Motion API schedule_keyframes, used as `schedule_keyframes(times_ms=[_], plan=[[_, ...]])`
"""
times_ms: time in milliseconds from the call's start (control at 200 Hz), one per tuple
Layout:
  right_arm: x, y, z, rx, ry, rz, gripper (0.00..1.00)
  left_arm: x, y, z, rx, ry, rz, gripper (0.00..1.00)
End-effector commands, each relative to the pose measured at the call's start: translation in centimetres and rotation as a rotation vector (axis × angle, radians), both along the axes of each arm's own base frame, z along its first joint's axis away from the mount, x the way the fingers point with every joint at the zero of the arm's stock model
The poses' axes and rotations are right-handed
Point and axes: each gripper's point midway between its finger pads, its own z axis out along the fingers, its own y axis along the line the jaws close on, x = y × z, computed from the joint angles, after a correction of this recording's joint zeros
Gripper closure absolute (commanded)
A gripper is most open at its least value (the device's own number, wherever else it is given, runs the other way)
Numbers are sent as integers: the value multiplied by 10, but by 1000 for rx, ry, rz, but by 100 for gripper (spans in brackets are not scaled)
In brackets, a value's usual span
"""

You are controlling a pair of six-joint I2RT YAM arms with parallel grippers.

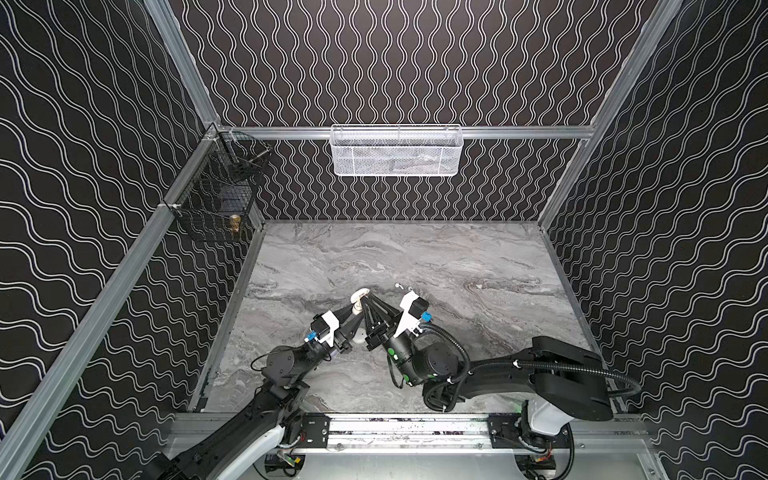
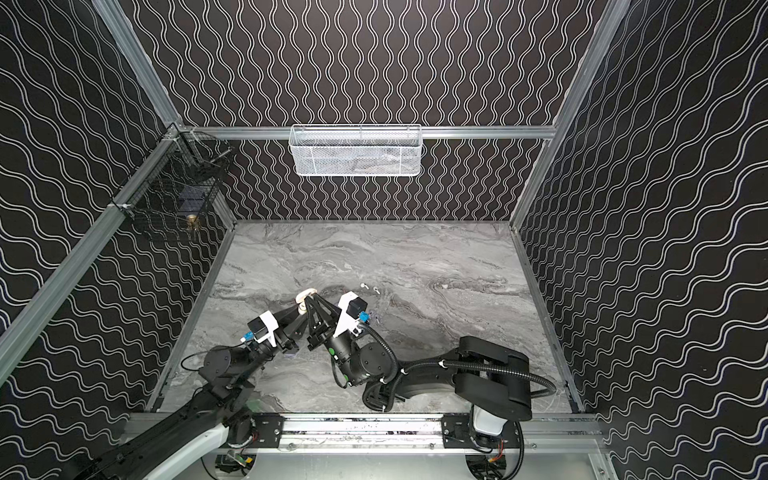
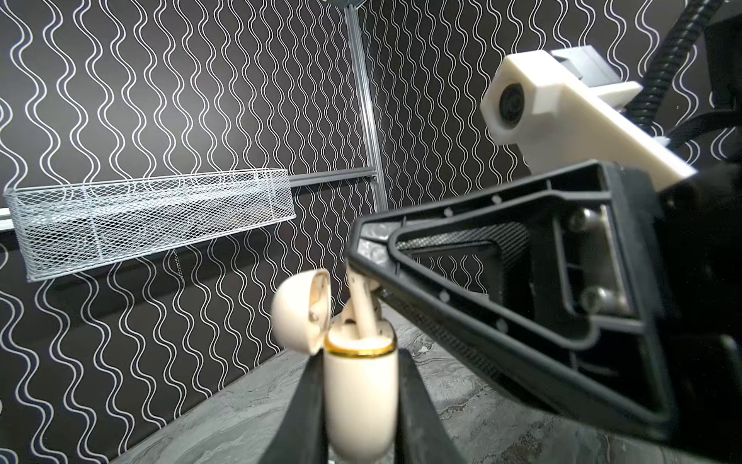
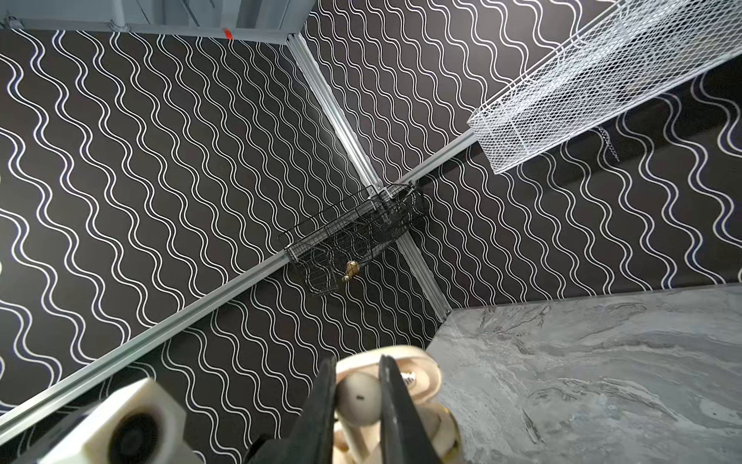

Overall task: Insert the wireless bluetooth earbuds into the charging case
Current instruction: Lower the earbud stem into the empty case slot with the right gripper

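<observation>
Earbud (image 3: 364, 315) stem at case (image 3: 361, 395) rim, lid (image 3: 297, 317) open

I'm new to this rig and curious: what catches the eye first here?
Near the table's middle, the left gripper clamps an open cream case while the right gripper holds an earbud stem-down at its opening. Two loose earbuds lie on the marble table just beyond, and a white mesh basket hangs on the back wall.

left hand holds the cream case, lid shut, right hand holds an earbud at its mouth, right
No, the lid is open, as the left wrist view shows. The left hand holds the cream oval plastic charging case; the right hand holds a cream stemmed earbud at its mouth.
</observation>
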Motion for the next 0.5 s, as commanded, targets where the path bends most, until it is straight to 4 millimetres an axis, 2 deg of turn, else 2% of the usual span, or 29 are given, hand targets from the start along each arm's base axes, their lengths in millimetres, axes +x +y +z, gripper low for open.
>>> schedule_keyframes(times_ms=[0, 495], plan=[[-6, -1, 4, 44, -3, 25, 100, -2, 7, 16, -52, -43, 19, 100], [-4, 10, 11, 71, -1, 19, 100, -2, 5, 15, -43, -40, 14, 100]])
